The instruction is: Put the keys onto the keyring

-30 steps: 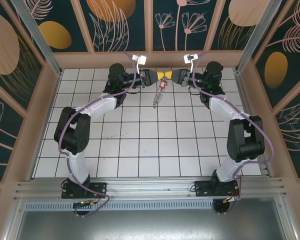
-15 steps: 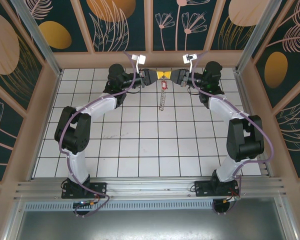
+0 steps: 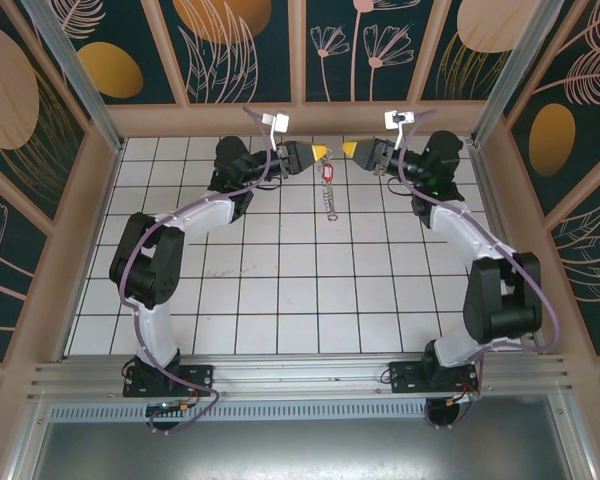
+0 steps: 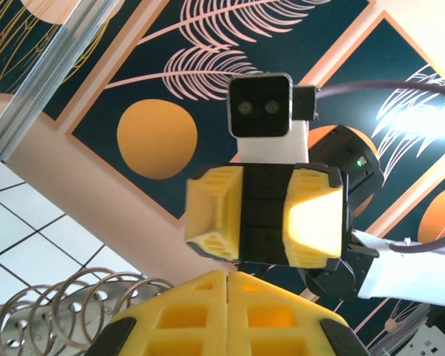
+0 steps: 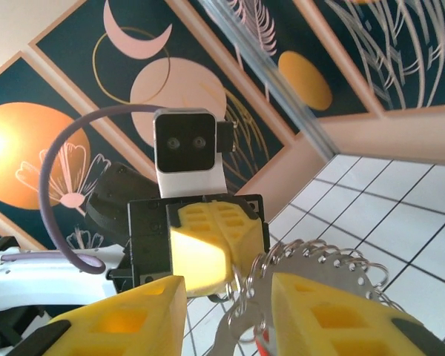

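**A:** Top external, biggest thing first: what do you see?

**B:** A white tiled tabletop (image 3: 270, 300). At upper centre of the frame the left gripper (image 3: 321, 152) and right gripper (image 3: 351, 150) face each other, tips apart.

**A:** Their jaws?

**B:** In the left wrist view the left gripper (image 4: 228, 280) has its jaws pressed flat together. In the right wrist view the right gripper (image 5: 228, 293) has its jaws spread wide, gripping nothing.

**A:** And the keyring?

**B:** The keyring (image 3: 330, 198) hangs below the gap between the tips, nearer the left one. It seems caught in the closed left jaws, though the pinch itself is hidden. The right wrist view shows the keyring (image 5: 322, 256) in the gap between the open jaws.

**A:** The key tag?

**B:** A red key (image 3: 328, 172) tag sits at the keyring's top, just under the left tip.
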Motion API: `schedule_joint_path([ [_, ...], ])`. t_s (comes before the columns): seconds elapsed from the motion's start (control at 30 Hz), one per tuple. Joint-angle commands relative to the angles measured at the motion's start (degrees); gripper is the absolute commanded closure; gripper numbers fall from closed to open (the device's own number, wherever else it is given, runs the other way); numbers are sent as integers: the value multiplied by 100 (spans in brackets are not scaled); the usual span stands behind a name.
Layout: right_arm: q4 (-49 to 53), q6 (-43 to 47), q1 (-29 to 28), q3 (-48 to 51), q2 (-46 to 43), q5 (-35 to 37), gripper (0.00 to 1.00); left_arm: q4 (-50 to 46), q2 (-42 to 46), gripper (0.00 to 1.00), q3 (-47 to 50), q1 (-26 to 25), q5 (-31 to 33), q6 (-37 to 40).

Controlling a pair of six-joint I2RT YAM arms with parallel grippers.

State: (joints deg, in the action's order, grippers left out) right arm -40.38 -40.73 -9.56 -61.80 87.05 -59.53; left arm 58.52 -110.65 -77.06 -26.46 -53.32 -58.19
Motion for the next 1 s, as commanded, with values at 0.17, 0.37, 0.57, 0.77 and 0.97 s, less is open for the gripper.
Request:
schedule_joint_path([
  [0.17,108,801,-145,945,-800,569,53,1028,222,100,86,-38,238,-516],
  [0.37,350,1236,-478,1076,-787,764,50,1096,246,100,60,-93,235,-596],
  [0.57,519,1500,-787,922,-678,982,50,1084,246,100,42,-140,234,-605],
  [0.77,563,1544,-881,741,-516,1070,51,1074,280,100,27,-168,261,-608],
  [0.97,470,1485,-930,774,-505,1027,73,1065,293,100,42,-178,345,-599],
])
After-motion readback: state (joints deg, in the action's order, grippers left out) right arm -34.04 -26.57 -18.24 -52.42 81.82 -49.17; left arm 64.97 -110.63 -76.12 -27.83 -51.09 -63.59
